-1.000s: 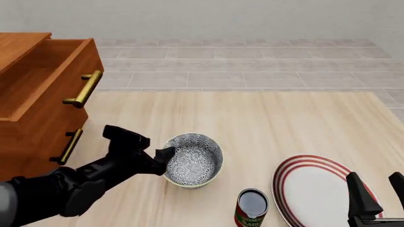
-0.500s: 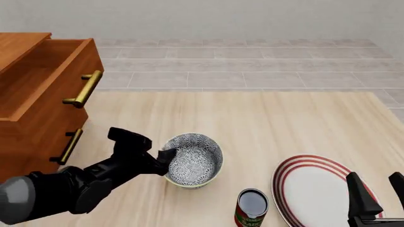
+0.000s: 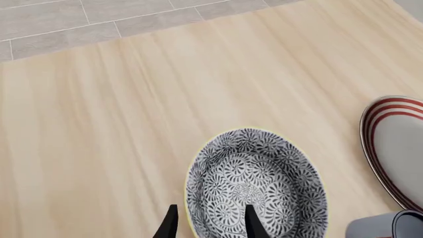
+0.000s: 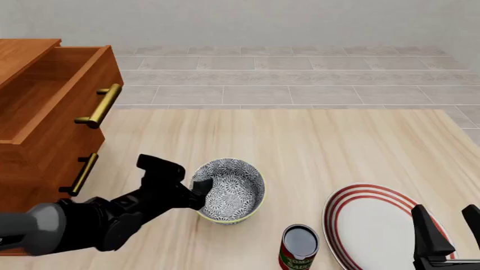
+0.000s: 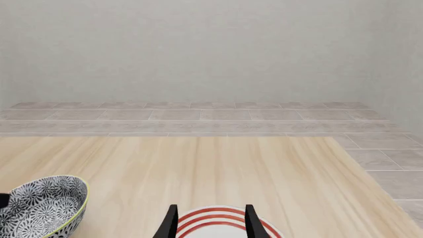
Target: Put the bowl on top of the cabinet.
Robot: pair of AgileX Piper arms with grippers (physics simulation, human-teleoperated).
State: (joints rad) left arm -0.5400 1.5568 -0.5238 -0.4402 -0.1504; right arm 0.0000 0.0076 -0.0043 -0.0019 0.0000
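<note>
Pale wood table (image 4: 338, 140): left gripper (image 3: 209, 224) straddles the bowl (image 4: 231, 189) rim, fingers not visibly clamped; thin rim hold risks slipping short of the cabinet (image 4: 45, 118).

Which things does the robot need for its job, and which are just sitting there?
Needed for the job:
the bowl, with the left gripper at its rim
the cabinet, where the bowl goes on top

Just sitting there:
the plate with red rings
the can
the right gripper, idle over the plate
</note>
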